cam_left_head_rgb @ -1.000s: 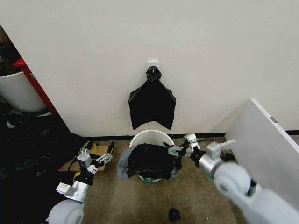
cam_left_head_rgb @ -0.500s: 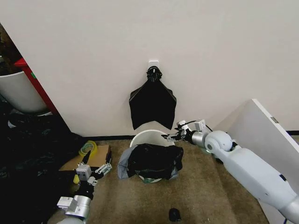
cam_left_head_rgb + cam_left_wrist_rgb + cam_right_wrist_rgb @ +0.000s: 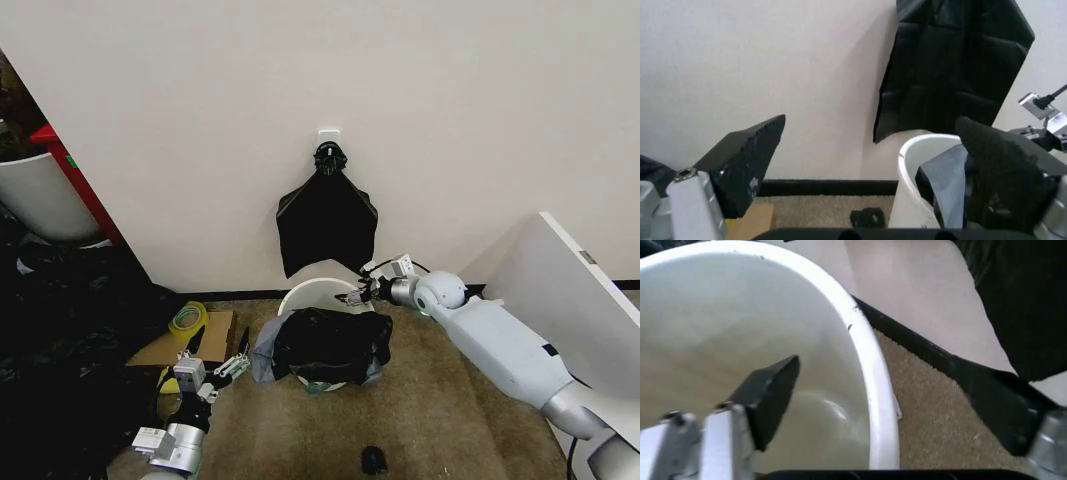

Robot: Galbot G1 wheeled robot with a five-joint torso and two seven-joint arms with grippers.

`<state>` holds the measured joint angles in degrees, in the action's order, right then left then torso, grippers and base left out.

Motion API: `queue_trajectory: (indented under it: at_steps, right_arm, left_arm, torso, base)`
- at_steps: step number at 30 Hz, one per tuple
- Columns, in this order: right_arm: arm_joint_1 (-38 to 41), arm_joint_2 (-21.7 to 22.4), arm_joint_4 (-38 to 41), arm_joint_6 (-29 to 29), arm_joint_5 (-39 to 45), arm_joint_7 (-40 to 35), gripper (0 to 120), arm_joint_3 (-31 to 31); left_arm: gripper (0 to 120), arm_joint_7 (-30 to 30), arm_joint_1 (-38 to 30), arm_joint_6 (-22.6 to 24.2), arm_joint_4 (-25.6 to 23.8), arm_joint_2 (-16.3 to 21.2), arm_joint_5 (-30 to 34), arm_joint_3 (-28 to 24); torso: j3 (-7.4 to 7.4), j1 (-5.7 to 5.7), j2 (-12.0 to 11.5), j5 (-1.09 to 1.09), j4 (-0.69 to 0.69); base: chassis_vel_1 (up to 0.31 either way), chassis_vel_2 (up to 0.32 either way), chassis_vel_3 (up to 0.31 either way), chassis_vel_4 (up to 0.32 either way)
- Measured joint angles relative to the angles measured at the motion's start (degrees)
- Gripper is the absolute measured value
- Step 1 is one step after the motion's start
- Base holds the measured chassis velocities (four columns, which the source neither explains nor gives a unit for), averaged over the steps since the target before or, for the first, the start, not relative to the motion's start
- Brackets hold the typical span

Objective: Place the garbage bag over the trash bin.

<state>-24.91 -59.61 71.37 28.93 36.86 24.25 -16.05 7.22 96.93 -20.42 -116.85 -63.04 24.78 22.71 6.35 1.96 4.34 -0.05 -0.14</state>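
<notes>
- Garbage bag (image 3: 325, 345), black and crinkled, is lying draped over the front half of the trash bin (image 3: 312, 292), whose back rim is showing bare and white against the wall.
- Right gripper (image 3: 357, 293) is hovering at the bin's bare back-right rim, its fingers standing apart and holding nothing; the right wrist view is showing what the head view cannot: one dark finger (image 3: 770, 392) over the bin's pale inside, the other outside the rolled rim (image 3: 873, 370), above the carpet (image 3: 933, 415).
- Left gripper (image 3: 218, 360) is held level high over the floor, well apart from the bin on the robot's left, its fingers spread wide and empty; from its wrist view the bin's side (image 3: 913, 200) is appearing between the two dark fingers (image 3: 747, 160), with the bag's grey inner face folded over the rim.
- Hanging on the wall above the bin is a flat bunch of black bags (image 3: 326, 225), gathered to a knot at a white hook.
- Flattened cardboard (image 3: 185, 343) is lying on the floor beside the left gripper.
</notes>
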Motion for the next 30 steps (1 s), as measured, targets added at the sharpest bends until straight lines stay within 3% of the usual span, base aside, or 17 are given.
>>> queue_trajectory:
  at_steps: [5, 9, 11, 13, 17, 20, 30]
  right_arm:
    - [0.33, -0.9, -1.33, -0.32, -0.51, 0.86, 66, 0.02]
    - [0.71, -1.46, -2.38, -0.46, -1.04, 1.93, 46, 0.05]
    - [0.81, -1.48, -2.62, -0.59, -1.11, 2.12, 42, -0.07]
    - [0.86, -1.5, -3.02, -0.82, -0.94, 2.39, 30, -0.4]
    - [0.86, -1.52, -3.26, -0.92, -0.52, 2.56, 19, -0.44]
    - [0.43, -1.27, -2.83, -1.03, -0.4, 2.61, 5, -0.41]
    - [-1.11, -1.51, -1.69, -0.88, -0.5, 1.27, 1, 0.88]
  left_arm:
    - [100, -0.03, -0.34, 0.01, 0.09, -0.22, 0.29, 0.07]
    - [100, 0.0, -0.81, 0.7, -0.28, -0.26, 1.36, 0.33]
    - [100, 0.04, -0.87, 0.78, -0.33, -0.26, 1.52, 0.37]
    - [100, 0.09, -0.97, 0.91, -0.33, -0.4, 1.63, 0.38]
    - [100, 0.09, -1.03, 0.93, -0.34, -0.81, 1.63, 0.35]
    - [100, 0.1, -0.9, 0.93, -0.46, -1.22, 1.59, 0.35]
    - [100, 0.42, -0.5, 0.91, -1.35, -1.15, 1.57, 0.37]
  torso:
    - [0.0, 0.0, 0.0, 0.01, 0.0]
    - [0.0, 0.0, 0.0, 0.01, 0.0]
    - [0.0, 0.0, 0.0, 0.01, 0.0]
    - [0.0, 0.0, 0.0, 0.01, 0.0]
    - [0.0, 0.0, 0.0, 0.01, 0.0]
    - [-0.01, 0.0, 0.0, 0.0, -0.01]
    - [-0.01, -0.01, 0.0, 0.01, 0.0]
  base:
    - [0.0, 0.0, 0.0, 0.0]
    - [0.0, 0.0, 0.0, 0.0]
    - [0.0, 0.0, 0.0, 0.0]
    - [0.0, 0.0, 0.0, 0.0]
    - [0.0, 0.0, 0.0, 0.0]
    - [0.0, 0.0, 0.0, 0.0]
    - [0.0, 0.0, 0.0, 0.0]
